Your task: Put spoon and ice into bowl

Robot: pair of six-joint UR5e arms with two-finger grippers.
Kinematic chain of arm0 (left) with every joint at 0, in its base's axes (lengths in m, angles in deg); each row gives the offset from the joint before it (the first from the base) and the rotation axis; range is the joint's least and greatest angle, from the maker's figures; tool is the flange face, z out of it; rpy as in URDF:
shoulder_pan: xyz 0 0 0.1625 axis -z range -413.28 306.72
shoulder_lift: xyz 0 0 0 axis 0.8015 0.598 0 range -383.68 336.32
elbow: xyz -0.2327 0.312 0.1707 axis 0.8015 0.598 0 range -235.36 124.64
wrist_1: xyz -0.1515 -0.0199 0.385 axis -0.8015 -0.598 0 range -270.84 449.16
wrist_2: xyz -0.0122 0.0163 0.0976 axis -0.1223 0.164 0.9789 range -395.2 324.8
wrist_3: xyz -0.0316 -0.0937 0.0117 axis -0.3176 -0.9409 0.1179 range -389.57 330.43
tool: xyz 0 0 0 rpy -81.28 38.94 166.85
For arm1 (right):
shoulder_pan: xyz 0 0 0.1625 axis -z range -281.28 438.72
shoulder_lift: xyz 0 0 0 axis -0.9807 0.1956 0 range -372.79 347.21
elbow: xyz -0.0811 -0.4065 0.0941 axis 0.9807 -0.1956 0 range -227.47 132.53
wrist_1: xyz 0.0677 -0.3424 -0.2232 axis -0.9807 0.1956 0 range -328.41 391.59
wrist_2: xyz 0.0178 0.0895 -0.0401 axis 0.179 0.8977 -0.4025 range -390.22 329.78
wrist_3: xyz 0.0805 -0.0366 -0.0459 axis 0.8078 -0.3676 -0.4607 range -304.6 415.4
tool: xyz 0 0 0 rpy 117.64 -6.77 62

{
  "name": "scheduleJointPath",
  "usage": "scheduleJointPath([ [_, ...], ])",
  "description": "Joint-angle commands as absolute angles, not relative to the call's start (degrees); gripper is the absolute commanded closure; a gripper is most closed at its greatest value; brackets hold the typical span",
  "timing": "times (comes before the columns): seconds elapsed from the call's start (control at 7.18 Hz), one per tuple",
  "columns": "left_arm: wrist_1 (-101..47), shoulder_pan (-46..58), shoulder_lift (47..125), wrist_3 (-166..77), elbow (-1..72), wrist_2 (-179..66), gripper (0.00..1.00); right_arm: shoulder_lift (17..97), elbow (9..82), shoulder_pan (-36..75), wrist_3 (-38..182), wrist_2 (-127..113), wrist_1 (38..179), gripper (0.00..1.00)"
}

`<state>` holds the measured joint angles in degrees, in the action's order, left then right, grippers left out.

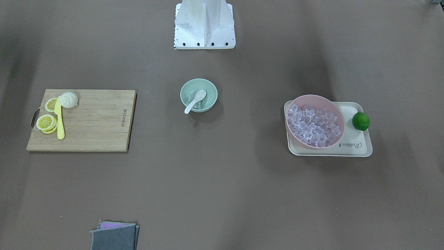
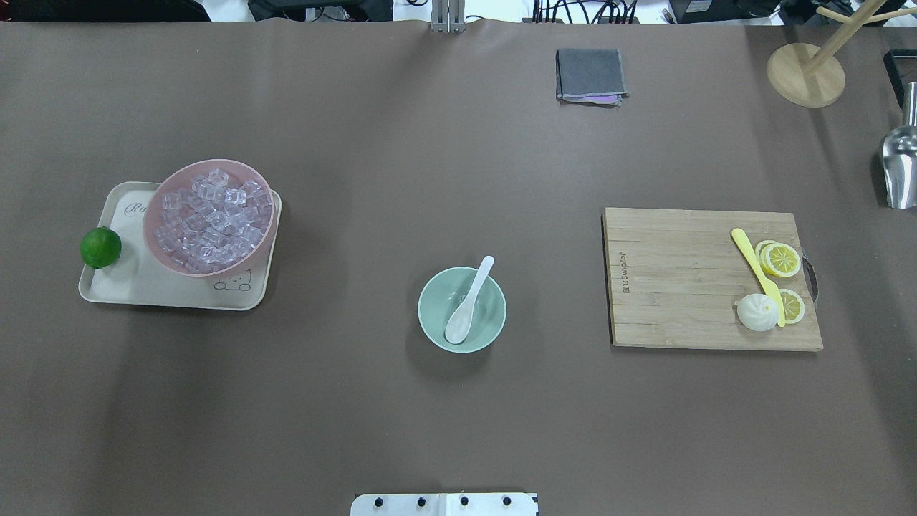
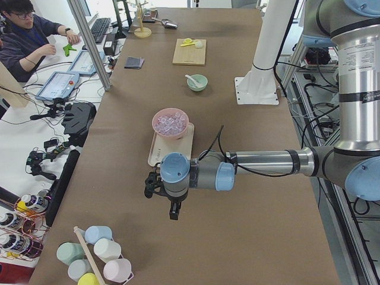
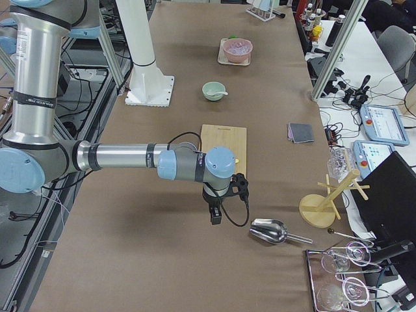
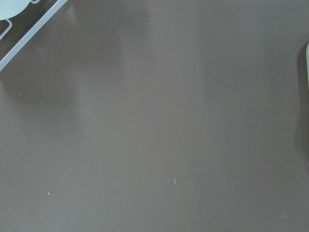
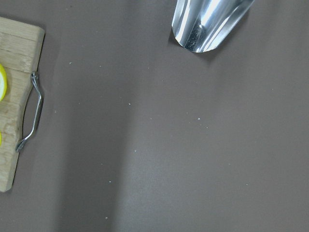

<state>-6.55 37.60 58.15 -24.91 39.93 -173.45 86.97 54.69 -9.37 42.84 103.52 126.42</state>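
The mint-green bowl (image 1: 186,89) stands at the table's middle, also in the overhead view (image 2: 430,290). The white spoon (image 1: 195,101) lies in it, scoop down inside, handle resting on the rim (image 2: 471,299). A clear ice cube (image 1: 198,105) lies in the bowl beside the scoop. Many more ice cubes (image 2: 208,222) fill the pink bowl (image 2: 208,164). My left gripper (image 3: 173,211) hangs over bare table far from the bowl, past the tray. My right gripper (image 4: 216,218) hangs beyond the cutting board. Both show only in the side views, so I cannot tell whether they are open or shut.
The pink bowl stands on a cream tray (image 2: 143,287) with a green lime (image 2: 100,247). A bamboo cutting board (image 2: 680,287) holds lemon slices, a bun and a yellow knife (image 2: 756,269). A grey cloth (image 2: 589,74), a metal scoop (image 6: 210,21) and a wooden rack (image 2: 806,72) are near the edges.
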Motion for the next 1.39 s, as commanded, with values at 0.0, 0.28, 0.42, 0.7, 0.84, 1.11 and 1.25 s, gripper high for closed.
scheduleJointPath([
  [0.0, -6.55, 37.6, 58.15, -24.91, 39.92, -173.45, 0.02, 87.06, 54.75, -9.34, 42.75, 103.64, 126.42, 0.0],
  [0.28, -6.55, 37.6, 58.15, -24.91, 39.92, -173.45, 0.02, 87.06, 54.75, -9.34, 42.75, 103.82, 126.42, 0.0],
  [0.42, -6.55, 37.6, 58.15, -24.91, 39.92, -173.45, 0.02, 87.06, 54.75, -9.34, 42.75, 103.82, 126.42, 0.0],
  [0.7, -6.55, 37.6, 58.15, -24.91, 39.92, -173.45, 0.02, 87.06, 54.75, -9.26, 42.75, 103.91, 126.42, 0.0],
  [0.84, -6.55, 37.6, 58.15, -24.91, 39.92, -173.45, 0.02, 87.06, 54.75, -9.26, 42.75, 103.91, 126.42, 0.0],
  [1.11, -6.55, 37.69, 58.15, -24.91, 39.92, -173.45, 0.02, 87.06, 54.75, -9.17, 42.75, 104.78, 126.42, 0.0],
  [1.25, -6.55, 37.6, 58.15, -24.91, 39.92, -173.45, 0.02, 87.06, 54.75, -9.17, 42.75, 104.78, 126.42, 0.0],
])
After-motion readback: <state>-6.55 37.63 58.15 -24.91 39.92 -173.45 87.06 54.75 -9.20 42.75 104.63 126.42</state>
